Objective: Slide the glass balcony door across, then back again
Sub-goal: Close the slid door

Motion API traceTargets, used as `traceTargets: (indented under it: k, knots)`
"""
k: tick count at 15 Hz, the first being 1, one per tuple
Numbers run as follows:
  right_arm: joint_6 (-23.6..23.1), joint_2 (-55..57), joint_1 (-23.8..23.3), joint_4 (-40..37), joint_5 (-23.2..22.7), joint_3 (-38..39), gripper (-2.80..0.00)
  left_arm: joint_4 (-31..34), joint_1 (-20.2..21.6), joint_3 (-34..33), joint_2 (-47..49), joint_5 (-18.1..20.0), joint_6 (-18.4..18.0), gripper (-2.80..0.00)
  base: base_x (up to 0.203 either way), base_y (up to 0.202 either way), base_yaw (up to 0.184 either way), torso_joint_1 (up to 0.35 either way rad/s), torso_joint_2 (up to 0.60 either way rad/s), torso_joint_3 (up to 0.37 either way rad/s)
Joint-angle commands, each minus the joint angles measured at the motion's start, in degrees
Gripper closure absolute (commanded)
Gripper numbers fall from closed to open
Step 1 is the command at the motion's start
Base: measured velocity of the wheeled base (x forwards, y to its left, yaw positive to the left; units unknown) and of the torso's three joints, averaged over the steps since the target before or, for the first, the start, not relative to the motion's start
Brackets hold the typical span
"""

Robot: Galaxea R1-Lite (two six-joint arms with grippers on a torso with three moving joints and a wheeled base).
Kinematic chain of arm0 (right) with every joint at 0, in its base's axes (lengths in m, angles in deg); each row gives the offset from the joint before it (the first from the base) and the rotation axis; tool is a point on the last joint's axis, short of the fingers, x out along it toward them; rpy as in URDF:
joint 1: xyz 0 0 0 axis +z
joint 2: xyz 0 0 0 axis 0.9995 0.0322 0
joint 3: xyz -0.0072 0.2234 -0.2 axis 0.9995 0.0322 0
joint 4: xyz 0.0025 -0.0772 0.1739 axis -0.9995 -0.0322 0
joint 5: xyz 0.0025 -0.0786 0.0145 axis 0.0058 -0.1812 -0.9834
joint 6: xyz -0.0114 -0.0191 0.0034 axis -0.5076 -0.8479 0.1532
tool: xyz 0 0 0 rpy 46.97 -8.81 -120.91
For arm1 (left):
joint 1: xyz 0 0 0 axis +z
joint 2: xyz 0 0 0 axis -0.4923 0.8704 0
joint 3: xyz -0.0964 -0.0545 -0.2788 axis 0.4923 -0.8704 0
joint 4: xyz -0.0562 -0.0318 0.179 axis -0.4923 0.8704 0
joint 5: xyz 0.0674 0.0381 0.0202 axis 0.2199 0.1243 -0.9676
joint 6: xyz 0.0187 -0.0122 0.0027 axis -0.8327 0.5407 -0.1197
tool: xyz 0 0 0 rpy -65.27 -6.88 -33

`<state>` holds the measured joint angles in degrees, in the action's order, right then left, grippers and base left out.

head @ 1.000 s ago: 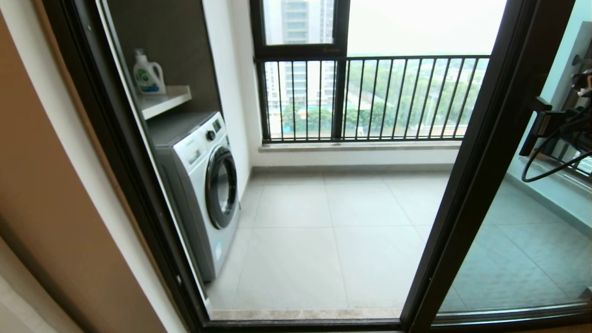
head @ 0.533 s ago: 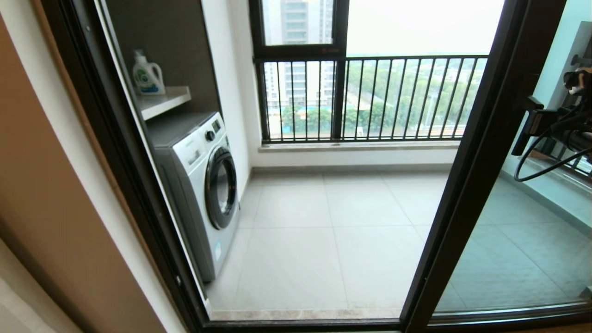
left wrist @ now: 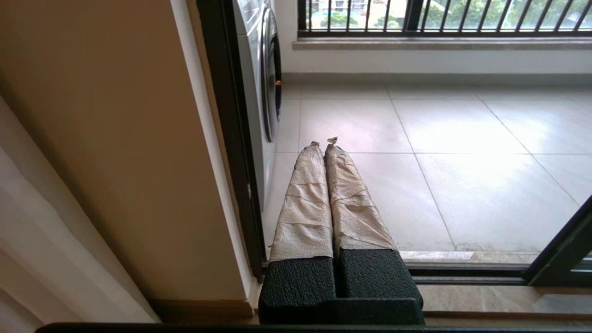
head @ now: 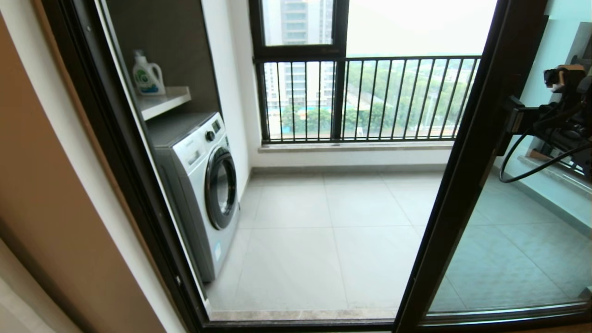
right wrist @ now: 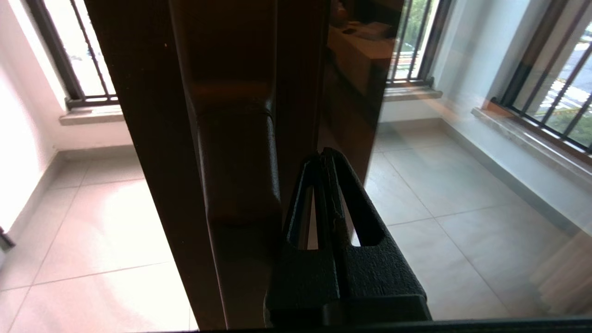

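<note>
The right gripper (right wrist: 325, 157) has its fingers pressed together with nothing between them, and its tips sit just beside the handle (right wrist: 238, 152) on the door (head: 467, 166), on the glass side of it. In the head view the gripper (head: 508, 121) meets the door's dark upright at about handle height. The door itself stands toward the right of the opening, its leading upright slanting from upper right to the lower middle of the head view, with the washer (head: 203, 185) and railing (head: 365, 97) seen through the open gap to its left.

The step in hand looks like a sideways push on the handle — closed fingers used as a blunt pusher, not a grasp. To do it well, I judge the tips should bear flat on the side of the handle, near its middle, so the force runs along the track and does not twist the frame. The push should be level and steady; a slide upward or outward would let the fingers slip off the rounded edge onto the glass. Speed should ease before the door reaches the far jamb.

The left gripper (left wrist: 323, 143) hangs idle low by the sill (left wrist: 462, 296), its wrapped fingers shut together — well apart from the door.
</note>
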<state>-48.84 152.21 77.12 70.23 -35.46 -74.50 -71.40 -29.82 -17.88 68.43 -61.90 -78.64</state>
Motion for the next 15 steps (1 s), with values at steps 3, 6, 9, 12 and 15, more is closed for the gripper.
traceTargets:
  k: [3,6,9,12,15]
  knots:
    - [-0.33,-0.52,4.48,0.06,2.10,1.18,0.00,0.00,0.02,0.00,0.08,-0.02,-0.01,0.00,0.000,0.000,0.000,0.000,0.00,0.000]
    - [-0.33,-0.52,8.01,0.06,4.00,1.26,0.00,0.00,-0.02,0.00,0.08,0.02,-0.01,0.00,0.000,0.000,0.000,0.000,0.00,0.000]
    - [-0.41,-0.45,12.14,0.06,5.81,1.26,0.00,0.00,0.03,0.00,0.01,-0.04,-0.01,0.00,0.000,0.000,0.000,0.000,0.00,0.000]
    - [-0.41,-0.25,15.58,0.06,7.67,1.16,0.00,0.00,0.06,0.00,0.08,0.00,-0.01,0.00,0.000,0.000,0.000,0.000,0.00,0.000]
    - [-0.41,0.01,19.30,0.06,8.82,0.88,0.00,0.00,0.00,0.00,0.08,-0.01,-0.01,0.00,0.000,0.000,0.000,0.000,0.00,0.000]
